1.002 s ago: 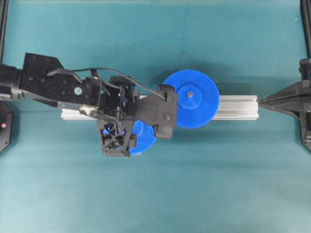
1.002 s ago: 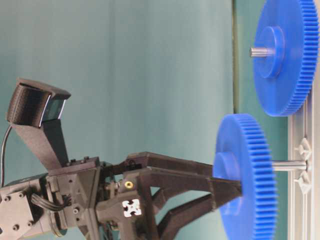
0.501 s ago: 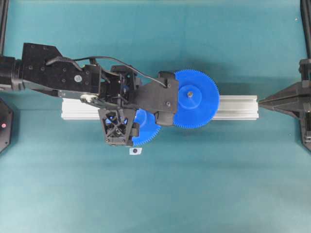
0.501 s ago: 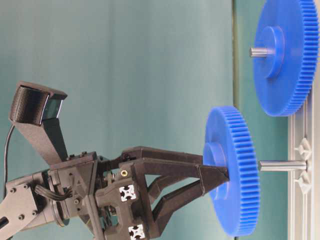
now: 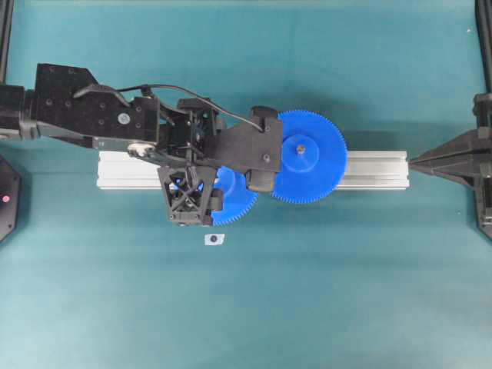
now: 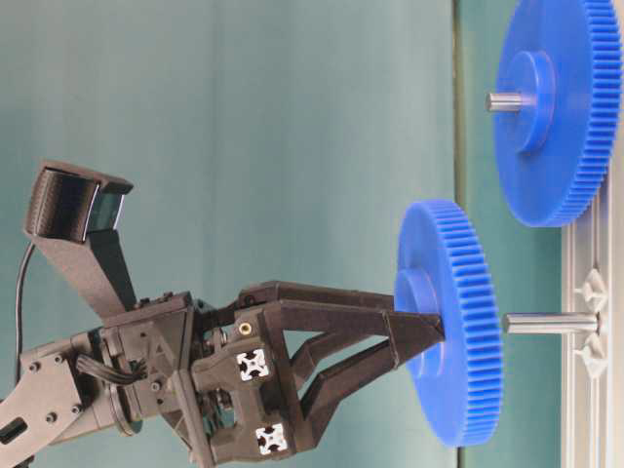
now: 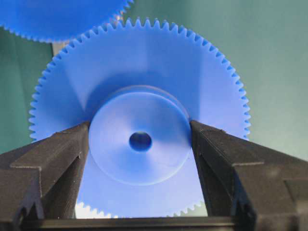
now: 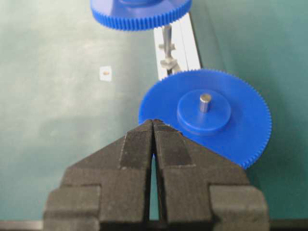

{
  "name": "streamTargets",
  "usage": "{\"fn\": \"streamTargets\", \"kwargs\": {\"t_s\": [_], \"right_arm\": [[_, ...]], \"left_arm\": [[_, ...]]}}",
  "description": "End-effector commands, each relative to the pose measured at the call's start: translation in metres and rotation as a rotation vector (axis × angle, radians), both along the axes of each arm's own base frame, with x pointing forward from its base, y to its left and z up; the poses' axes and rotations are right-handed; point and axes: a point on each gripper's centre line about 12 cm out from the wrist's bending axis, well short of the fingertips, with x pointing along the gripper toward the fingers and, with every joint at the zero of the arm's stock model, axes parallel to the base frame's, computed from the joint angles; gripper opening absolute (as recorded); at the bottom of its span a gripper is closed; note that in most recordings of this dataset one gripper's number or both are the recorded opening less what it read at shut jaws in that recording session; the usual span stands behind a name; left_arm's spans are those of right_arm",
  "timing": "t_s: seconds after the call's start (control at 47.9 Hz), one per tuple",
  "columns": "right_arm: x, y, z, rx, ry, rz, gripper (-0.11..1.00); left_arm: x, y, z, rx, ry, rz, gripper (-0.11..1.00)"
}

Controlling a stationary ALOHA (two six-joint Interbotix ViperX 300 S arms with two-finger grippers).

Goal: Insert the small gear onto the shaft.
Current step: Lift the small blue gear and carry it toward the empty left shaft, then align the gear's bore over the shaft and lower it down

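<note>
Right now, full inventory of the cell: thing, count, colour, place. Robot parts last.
small gear: 1, blue, held by its hub off the tip of the shaft
shaft: 1, grey, bare, upright on the rail
wider gear: 1, blue, seated on its own pin on the rail
rail: 1, silver, across mid-table
small tag: 1, white, on the mat below the rail
mat: 1, teal, covers the table
left gripper: black, shut on small gear
right gripper: black, shut, empty, at the right edge

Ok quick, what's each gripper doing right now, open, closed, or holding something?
Left gripper: closed on the raised hub of the small blue plastic toothed gear, holding it off the thin grey metal shaft.
Right gripper: closed, empty.
</note>
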Motion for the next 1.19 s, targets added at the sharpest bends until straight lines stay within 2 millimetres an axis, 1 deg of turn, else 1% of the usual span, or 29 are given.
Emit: {"fn": "streamTargets", "kwargs": {"t_s": [0.0,0.271,0.397,0.501,0.605,0.751,0.96,1.169], "right_arm": [[0.002,0.000,0.005,0.010,-0.017,-0.005,0.04],[0.002,0.000,0.005,0.010,-0.017,-0.003,0.04],[0.002,0.000,0.005,0.010,-0.017,-0.003,0.04],[0.002,0.000,0.005,0.010,-0.017,-0.005,0.04],[0.002,0.000,0.005,0.011,-0.017,-0.005,0.04],[0.002,0.000,0.005,0.011,-0.016,-0.005,0.04],[0.002,0.000,0.005,0.011,-0.016,-0.005,0.04],[0.002,-0.001,0.005,0.011,-0.019,-0.007,0.04]], "left_arm": [[-0.002,0.004,0.017,0.005,-0.049,0.006,0.69],[-0.003,0.018,0.009,0.020,-0.034,0.007,0.69],[0.000,0.028,0.008,0.028,-0.054,0.015,0.69],[0.002,0.032,0.006,0.033,-0.066,0.016,0.69],[0.004,0.033,0.000,0.034,-0.064,0.014,0.69],[0.003,0.033,-0.015,0.030,-0.029,0.015,0.69],[0.002,0.032,-0.023,0.027,-0.008,0.017,0.69],[0.002,0.032,-0.039,0.025,0.013,0.018,0.69]]}}
